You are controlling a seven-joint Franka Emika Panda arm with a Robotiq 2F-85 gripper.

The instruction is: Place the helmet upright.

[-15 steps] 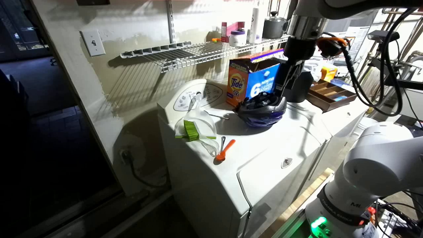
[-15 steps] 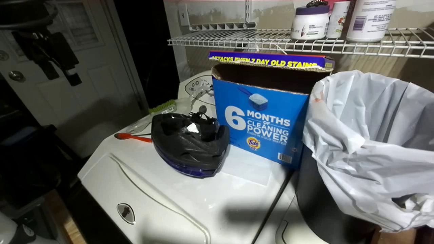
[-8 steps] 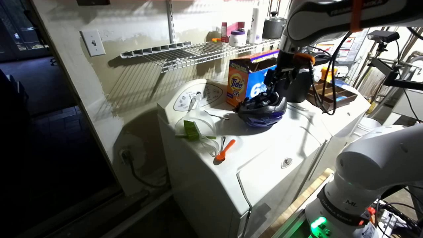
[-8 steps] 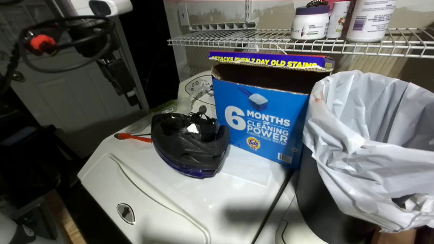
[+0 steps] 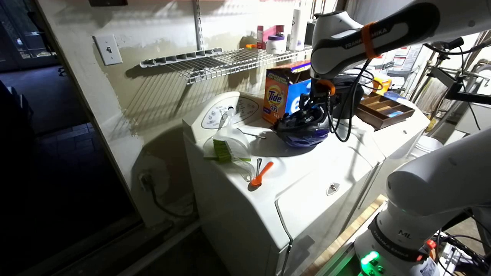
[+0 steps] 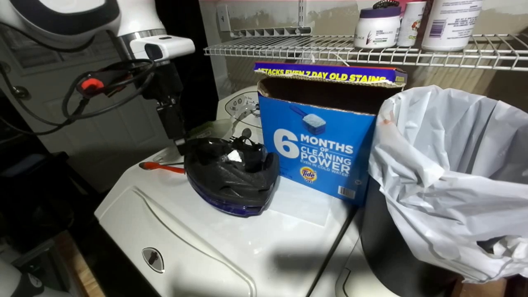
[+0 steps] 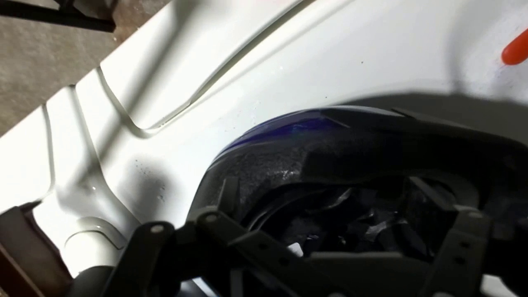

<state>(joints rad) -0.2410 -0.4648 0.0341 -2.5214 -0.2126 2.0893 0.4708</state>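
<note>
Helmet [image 6: 231,181] is upside down on the white bench [image 6: 255,243], crown down, dark inside facing up. In the wrist view the hand [image 7: 330,202] sits at 6 o'clock, fingers [image 7: 229,194] spread wide, helmet's inside showing between them. Can't tell if either finger touches the helmet. From the helmet, in an exterior view: blue detergent box [image 6: 317,144] at 2 o'clock, close by; white bin liner [image 6: 453,165] at 3, further off; orange scoop [image 6: 170,169] at 9, near. Green brush [image 5: 222,151] lies well apart.
</note>
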